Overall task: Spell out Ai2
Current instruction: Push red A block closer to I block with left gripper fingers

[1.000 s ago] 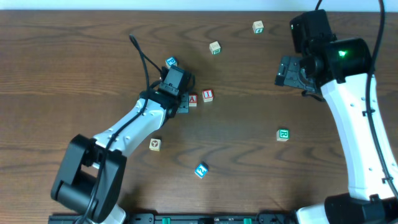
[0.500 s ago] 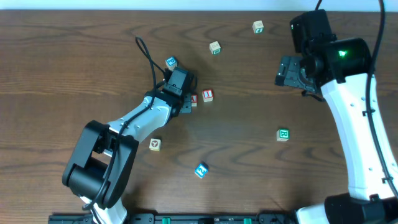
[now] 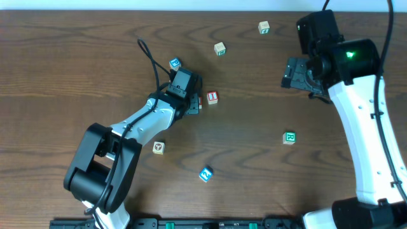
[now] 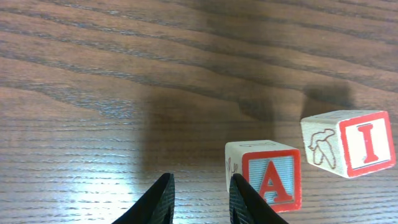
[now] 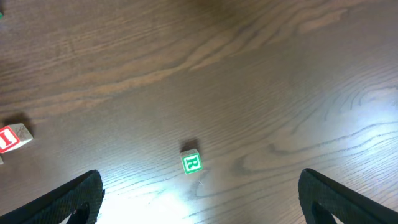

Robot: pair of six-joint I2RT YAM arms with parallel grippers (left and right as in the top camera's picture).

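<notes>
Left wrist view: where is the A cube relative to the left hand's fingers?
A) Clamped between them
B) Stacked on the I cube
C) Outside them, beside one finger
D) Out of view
C: the A cube sits outside the left hand, close beside one finger, with nothing in the gap between the two; the I cube stands apart, beyond it.

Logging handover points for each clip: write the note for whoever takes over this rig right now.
Left tool: open, empty, low beside the A cube.
Right tool: wide open, empty, raised well clear of the cubes.
Done: A cube and I cube sit side by side, small gap, in order.
Remaining: place the 2 after the I. Two blue cubes lie apart from the pair; from here I cannot read which is the 2.
</notes>
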